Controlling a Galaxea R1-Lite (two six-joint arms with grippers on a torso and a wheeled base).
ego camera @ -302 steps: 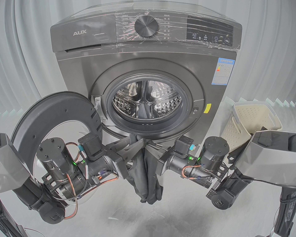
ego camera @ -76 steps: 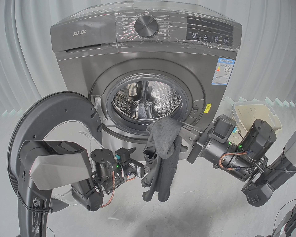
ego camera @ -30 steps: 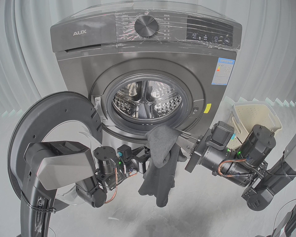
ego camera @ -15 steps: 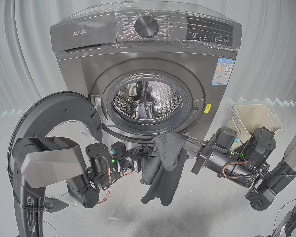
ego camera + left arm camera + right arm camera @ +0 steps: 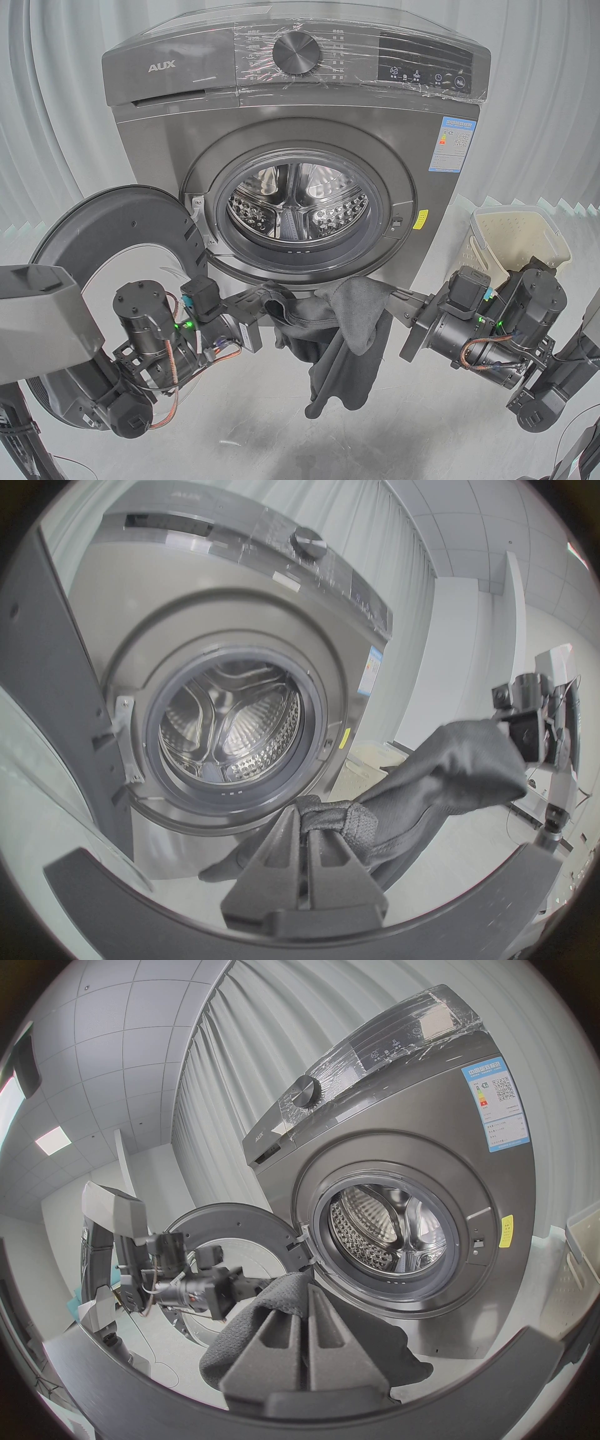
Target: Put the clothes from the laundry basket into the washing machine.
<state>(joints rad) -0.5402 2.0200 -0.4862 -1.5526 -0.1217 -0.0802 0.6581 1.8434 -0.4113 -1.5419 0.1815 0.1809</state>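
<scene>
A dark grey garment (image 5: 340,350) hangs stretched between the two arms, just below the open porthole of the washing machine (image 5: 281,125) — left tool (image 5: 270,292) clamped on one bunched edge, right tool (image 5: 387,291) clamped on the other. The cream laundry basket (image 5: 522,234) stands to the machine's right.

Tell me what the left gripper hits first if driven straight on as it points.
Beyond the dark grey garment it clamps, the left gripper looks aimed at the front of the grey metal washing machine, at the lower rim of its drum opening, not through it. Depth unclear.
</scene>
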